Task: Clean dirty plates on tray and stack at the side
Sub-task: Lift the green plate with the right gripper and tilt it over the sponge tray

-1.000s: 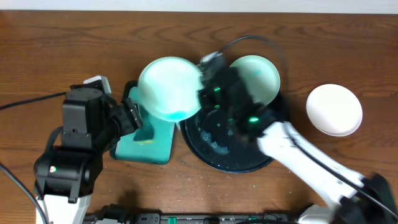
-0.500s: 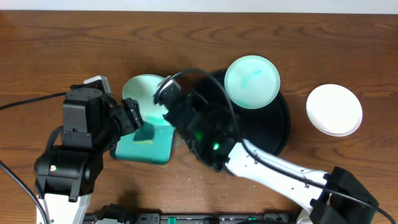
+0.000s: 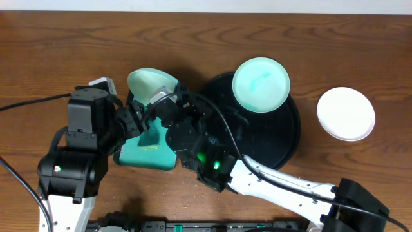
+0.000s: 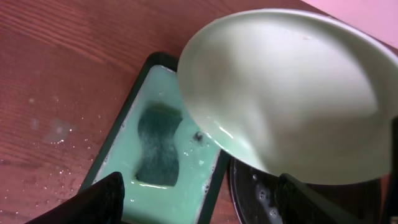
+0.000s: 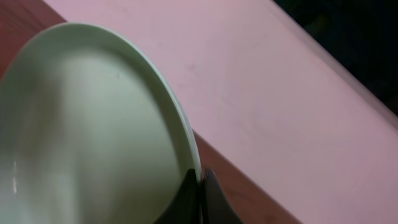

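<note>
A pale green plate (image 3: 149, 82) is being held tilted by its rim, pinched between the closed fingers of the right gripper (image 5: 199, 186), above the teal tray (image 4: 124, 143) where a sponge (image 4: 158, 146) is lying. The left gripper (image 4: 200, 190) is being held wide open, gripping nothing. A smeared green plate (image 3: 261, 84) is sitting on the black tray (image 3: 286, 138). A white plate (image 3: 346, 113) is lying on the table (image 3: 64, 45) beside it.

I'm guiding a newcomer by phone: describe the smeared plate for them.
Find the big round black tray mid-table. One mint plate lies at its upper edge in the overhead view. It bears a teal smear; the white plate sits off the tray.
</note>
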`<state>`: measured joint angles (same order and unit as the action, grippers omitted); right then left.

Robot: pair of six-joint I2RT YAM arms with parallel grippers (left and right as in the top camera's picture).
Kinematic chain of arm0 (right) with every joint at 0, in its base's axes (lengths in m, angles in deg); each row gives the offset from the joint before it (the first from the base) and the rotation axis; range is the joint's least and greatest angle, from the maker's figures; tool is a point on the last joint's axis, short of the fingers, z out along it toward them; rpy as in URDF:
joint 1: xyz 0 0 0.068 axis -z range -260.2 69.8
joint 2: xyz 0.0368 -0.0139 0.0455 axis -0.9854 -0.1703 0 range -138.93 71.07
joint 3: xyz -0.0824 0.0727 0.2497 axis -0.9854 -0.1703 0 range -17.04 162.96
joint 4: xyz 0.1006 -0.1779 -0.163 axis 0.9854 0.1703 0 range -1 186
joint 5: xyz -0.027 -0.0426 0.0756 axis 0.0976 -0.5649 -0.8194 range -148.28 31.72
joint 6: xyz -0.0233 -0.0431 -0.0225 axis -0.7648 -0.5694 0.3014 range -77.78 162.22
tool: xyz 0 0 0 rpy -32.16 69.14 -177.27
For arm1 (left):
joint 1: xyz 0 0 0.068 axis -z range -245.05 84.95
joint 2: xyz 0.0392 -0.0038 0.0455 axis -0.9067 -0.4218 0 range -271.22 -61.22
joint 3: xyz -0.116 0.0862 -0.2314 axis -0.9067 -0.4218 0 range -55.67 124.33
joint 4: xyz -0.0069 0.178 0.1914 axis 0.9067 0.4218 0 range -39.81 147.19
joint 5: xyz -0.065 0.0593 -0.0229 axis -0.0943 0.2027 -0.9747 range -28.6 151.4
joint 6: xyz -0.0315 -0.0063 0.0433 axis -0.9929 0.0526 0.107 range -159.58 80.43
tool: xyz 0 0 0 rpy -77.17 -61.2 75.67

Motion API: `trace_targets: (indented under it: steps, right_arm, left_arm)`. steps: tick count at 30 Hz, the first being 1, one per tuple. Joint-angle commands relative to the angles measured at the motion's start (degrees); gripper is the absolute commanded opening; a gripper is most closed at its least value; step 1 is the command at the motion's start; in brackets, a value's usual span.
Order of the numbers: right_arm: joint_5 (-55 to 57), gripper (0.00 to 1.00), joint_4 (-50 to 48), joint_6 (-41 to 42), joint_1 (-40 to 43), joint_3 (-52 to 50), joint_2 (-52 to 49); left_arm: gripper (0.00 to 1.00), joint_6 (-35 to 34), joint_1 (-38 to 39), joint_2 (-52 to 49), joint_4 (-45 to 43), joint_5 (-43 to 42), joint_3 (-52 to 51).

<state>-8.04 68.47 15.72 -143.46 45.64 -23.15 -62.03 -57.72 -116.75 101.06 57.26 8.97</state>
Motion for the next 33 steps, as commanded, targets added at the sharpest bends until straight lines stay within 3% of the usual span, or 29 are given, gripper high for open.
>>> trace_targets:
  steps: [1,33]
  right_arm:
    - [3.1,0.01,-2.2,-6.4,-1.2,0.4,1.8]
    - [5.7,0.01,-3.7,-6.8,-1.7,0.4,1.9]
  left_arm:
    - [0.78,0.1,0.0,-0.2,0.1,0.1,1.4]
    - [0.78,0.1,0.0,-0.2,0.1,0.1,1.4]
